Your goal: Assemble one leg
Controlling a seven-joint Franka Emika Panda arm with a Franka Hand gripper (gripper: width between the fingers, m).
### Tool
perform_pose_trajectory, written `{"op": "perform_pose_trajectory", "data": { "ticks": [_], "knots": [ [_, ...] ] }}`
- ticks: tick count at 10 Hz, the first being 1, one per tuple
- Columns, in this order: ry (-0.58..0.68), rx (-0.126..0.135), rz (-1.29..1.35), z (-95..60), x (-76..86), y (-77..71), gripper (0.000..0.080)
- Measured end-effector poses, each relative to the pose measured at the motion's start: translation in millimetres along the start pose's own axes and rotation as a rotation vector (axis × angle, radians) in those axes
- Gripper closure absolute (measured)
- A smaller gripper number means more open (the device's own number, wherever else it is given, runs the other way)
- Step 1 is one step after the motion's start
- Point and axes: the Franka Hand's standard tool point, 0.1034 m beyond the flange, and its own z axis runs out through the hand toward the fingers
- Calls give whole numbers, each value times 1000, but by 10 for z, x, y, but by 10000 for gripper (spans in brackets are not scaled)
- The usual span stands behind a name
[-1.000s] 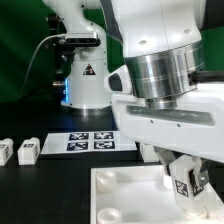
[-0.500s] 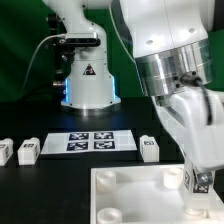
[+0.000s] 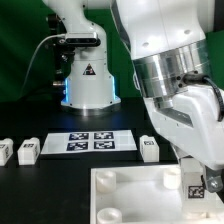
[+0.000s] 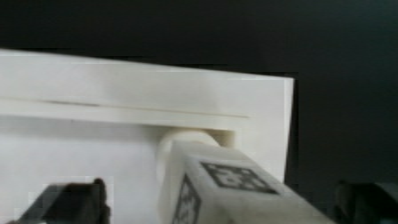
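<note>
**So: leg sits dead ahead of a parted end effector, axis in line with the approach**

We read the end effector (image 4: 217, 205) as apart, not clamped. In the wrist view each dark fingertip (image 4: 71, 200) shows a gap to the leg (image 4: 214, 168), one on either side. The picture is blurry, so that's our judgement, but we see no contact.

Where the leg is: its far end sits in a corner socket (image 4: 199, 128) of the white tabletop panel (image 3: 130, 196), at the panel's corner on the exterior view's right. Its tag face is turned to the wrist camera.

The relation that matters: the leg's long axis runs from the socket back toward the wrist, roughly along the approach line. The leg lies about midway between the fingers. In the exterior view it stands upright right under the hand. We see no sideways offset to take out, so a re-grip would only need the fingers to close square on two opposite side faces.

Risk, as we judge it: if the leg leans in the socket, an off-square squeeze could tip it.

Spares on the worktop (image 3: 60, 178): far-left leg (image 3: 4, 151), second leg (image 3: 28, 150) and third leg (image 3: 149, 148) beside the marker board (image 3: 90, 141). All are well apart from the end effector.
</note>
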Motion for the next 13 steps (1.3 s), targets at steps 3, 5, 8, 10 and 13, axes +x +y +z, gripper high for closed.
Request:
{"op": "perform_pose_trajectory", "data": {
  "ticks": [3, 5, 8, 10, 13],
  "knots": [
    [4, -17, -371, -10, -29, -31, 151],
    [3, -19, -582, -12, -22, -29, 150],
    [10, -87, -1044, -48, 51, -31, 150],
    [10, -85, -1022, -45, 42, -30, 262],
    [15, -86, -901, -44, 70, -17, 491]
  ]
}}
